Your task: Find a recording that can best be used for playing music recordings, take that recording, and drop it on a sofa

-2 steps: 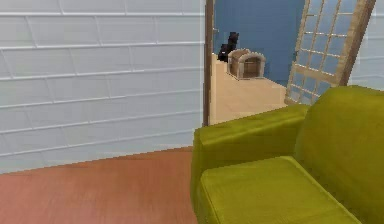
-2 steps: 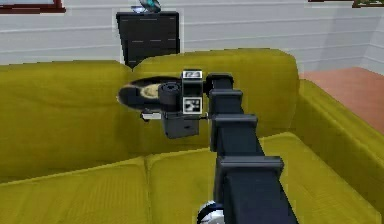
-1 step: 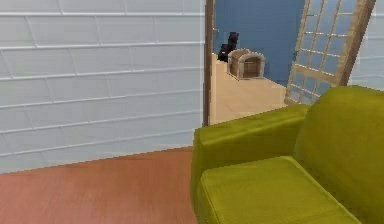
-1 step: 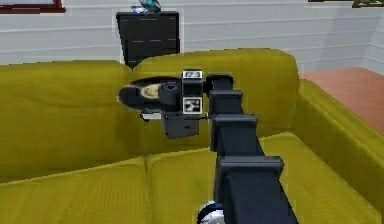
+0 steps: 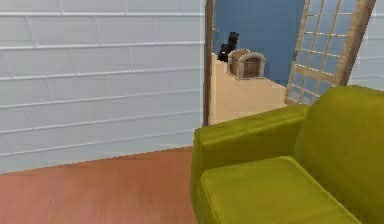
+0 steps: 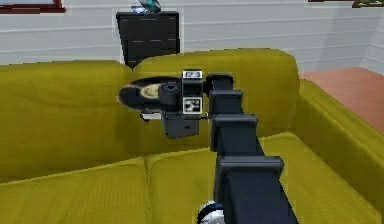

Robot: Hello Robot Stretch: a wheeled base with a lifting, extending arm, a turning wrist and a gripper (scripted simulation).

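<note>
A flat dark disc with a yellowish centre, a record (image 6: 145, 95), hangs at the far end of my gripper (image 6: 152, 108), above the seat and in front of the backrest of a yellow-green sofa (image 6: 70, 110). The gripper holds this record clear of the cushions. My arm (image 6: 240, 150) reaches out over the sofa's seat, its two white marker squares (image 6: 191, 90) just right of the disc. One arm and a seat cushion of the same sofa (image 5: 290, 160) show at the forward view's lower right.
A dark cabinet (image 6: 148, 35) with a small object on top stands behind the sofa against a white panelled wall (image 5: 100, 80). A doorway (image 5: 250, 60) with a glazed door (image 5: 325, 50) leads to a room holding a wooden chest (image 5: 246, 64). Reddish wooden floor (image 5: 90, 190) lies before the sofa.
</note>
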